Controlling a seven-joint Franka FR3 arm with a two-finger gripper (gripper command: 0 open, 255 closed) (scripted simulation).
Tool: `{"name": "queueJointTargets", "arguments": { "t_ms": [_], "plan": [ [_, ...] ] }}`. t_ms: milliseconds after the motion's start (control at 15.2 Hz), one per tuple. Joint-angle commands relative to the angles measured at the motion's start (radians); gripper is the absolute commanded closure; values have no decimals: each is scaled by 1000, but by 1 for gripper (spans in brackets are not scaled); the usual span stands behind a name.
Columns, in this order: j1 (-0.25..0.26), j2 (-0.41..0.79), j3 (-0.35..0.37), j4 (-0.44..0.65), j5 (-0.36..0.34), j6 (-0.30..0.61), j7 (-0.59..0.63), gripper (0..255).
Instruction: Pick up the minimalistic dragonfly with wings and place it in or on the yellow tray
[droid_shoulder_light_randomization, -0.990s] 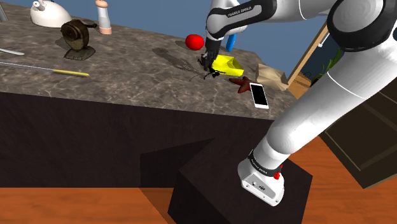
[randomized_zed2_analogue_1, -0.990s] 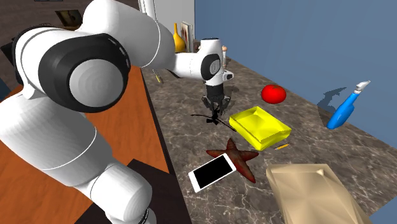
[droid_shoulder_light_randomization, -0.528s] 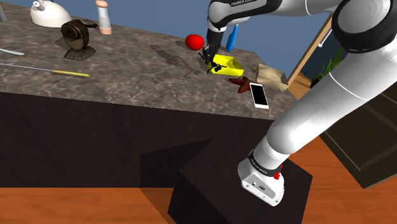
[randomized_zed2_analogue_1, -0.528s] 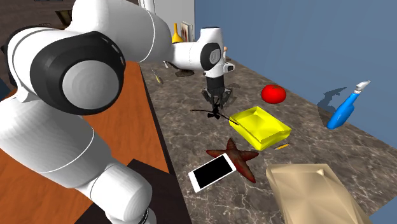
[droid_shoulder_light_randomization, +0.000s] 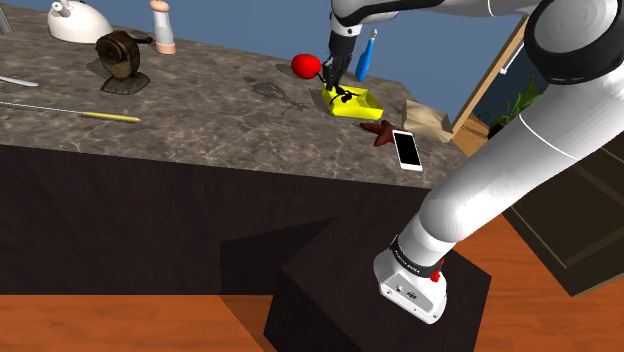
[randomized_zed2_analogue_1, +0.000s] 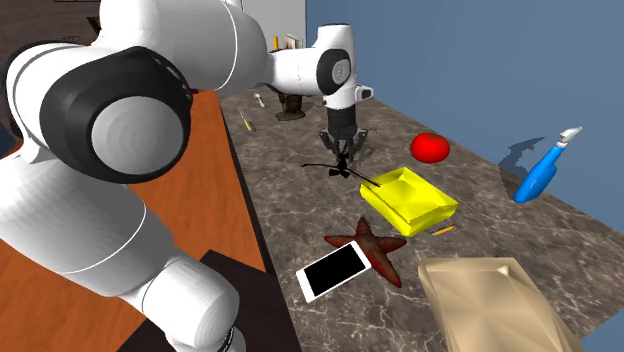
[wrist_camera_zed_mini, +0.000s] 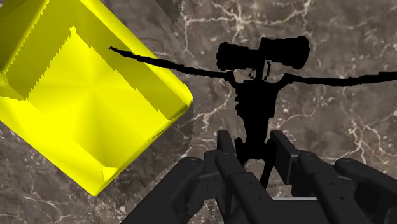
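Wrist view: gripper (wrist_camera_zed_mini: 253, 153) pinches the black dragonfly (wrist_camera_zed_mini: 254, 102) by its tail above the marbled counter (wrist_camera_zed_mini: 331, 38), one wing over the yellow tray (wrist_camera_zed_mini: 83, 102); arm (randomized_zed2_analogue_1: 290, 78) extended, wrist vertical.

- Yellow tray (wrist_camera_zed_mini: 83, 108): two corners run off the wrist view's edge.
- Dragonfly (wrist_camera_zed_mini: 254, 95): tail end hidden between the fingers of the pincer (wrist_camera_zed_mini: 250, 137) clasping it, and one wingtip is cut by the frame. In the shoulder view it is a dark speck, its parts too small to tell.
- Tan bag (randomized_zed2_analogue_1: 490, 300): near end cut by the second exterior view's bottom edge.
- Blue spray bottle (droid_shoulder_light_randomization: 366, 62): partly behind the arm.
- White rounded object (droid_shoulder_light_randomization: 80, 22): top cut off, kind cannot be told.
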Motion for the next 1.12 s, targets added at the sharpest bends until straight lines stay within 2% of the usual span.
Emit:
{"name": "queueJointTargets", "arguments": {
  "t_ms": [0,528,858,1056],
  "plan": [
    [-15,20,-22,24,2,0,-38,255],
    [-94,168,-128,185,45,10,-240,255],
    [-163,309,-186,350,108,-7,-384,255],
    [-164,313,-185,315,108,32,-382,255]
  ]
}}
